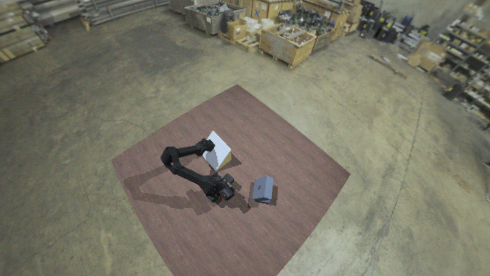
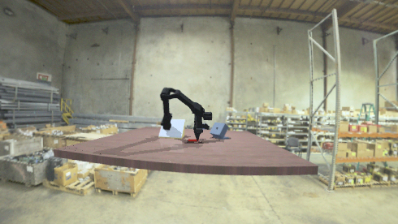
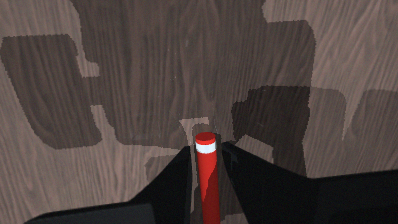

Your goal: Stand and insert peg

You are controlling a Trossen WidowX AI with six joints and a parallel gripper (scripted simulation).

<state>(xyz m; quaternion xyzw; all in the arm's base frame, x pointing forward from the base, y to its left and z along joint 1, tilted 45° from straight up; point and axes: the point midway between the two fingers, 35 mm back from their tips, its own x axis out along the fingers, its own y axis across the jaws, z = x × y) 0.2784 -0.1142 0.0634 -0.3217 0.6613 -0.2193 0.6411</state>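
The red peg (image 2: 191,140) (image 3: 209,175) lies on the table. Its white-banded end is at the upper end in the wrist view, just past the fingertips. My gripper (image 2: 197,140) (image 3: 206,150) is low over the peg, with one finger on each side. The fingers are partly closed, and a narrow gap shows between each finger and the peg, so the gripper is open around it. The blue-grey sloped panel (image 1: 266,190) (image 2: 221,130) has a dark hole (image 1: 259,188) in its face. The peg's plain end is out of the wrist view, and the peg is hidden in the top view.
A white sloped block (image 1: 222,147) (image 2: 178,127) with a yellow side stands near the arm's base, on the other side of the arm from the peg. The brown table (image 1: 300,165) (image 2: 260,156) carries everything, and the arm's shadows fall across it.
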